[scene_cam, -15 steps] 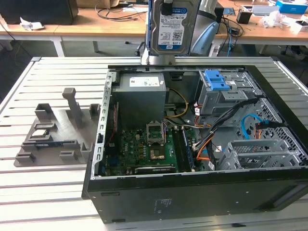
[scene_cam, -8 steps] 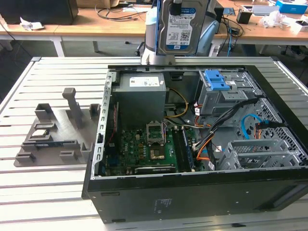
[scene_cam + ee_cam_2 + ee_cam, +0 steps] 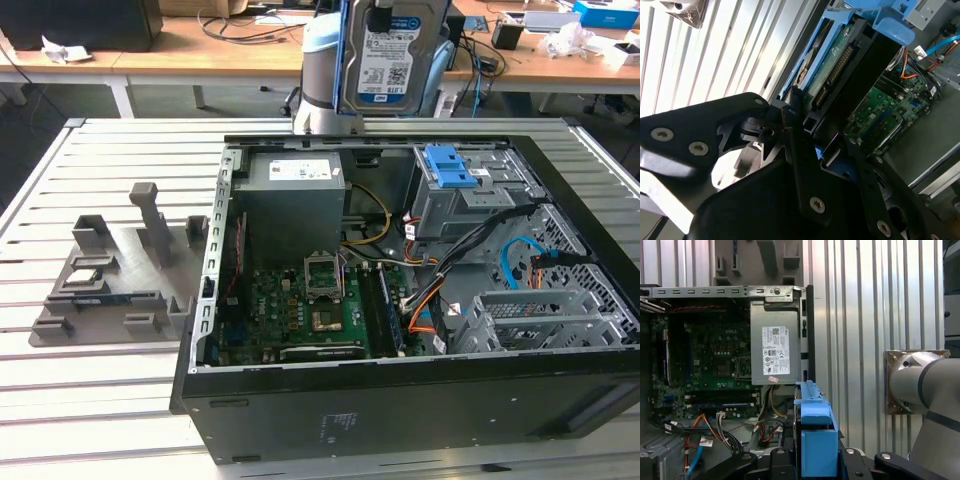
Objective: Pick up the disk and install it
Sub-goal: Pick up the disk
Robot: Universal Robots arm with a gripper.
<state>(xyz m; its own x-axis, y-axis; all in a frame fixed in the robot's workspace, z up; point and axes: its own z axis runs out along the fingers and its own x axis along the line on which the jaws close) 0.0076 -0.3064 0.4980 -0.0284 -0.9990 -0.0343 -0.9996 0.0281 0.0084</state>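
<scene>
Two black fingers [image 3: 796,150] of the gripper [image 3: 812,122] are clamped on the disk [image 3: 385,55], which hangs on edge, long axis upright, over the case's [image 3: 400,420] back rim. Silver body, white-and-blue label, blue rails. Below it, toward the exterior view's right, sits the bay [image 3: 455,185].

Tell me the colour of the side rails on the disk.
Blue plastic; the rail on the disk shows best in the first wrist view.
</scene>
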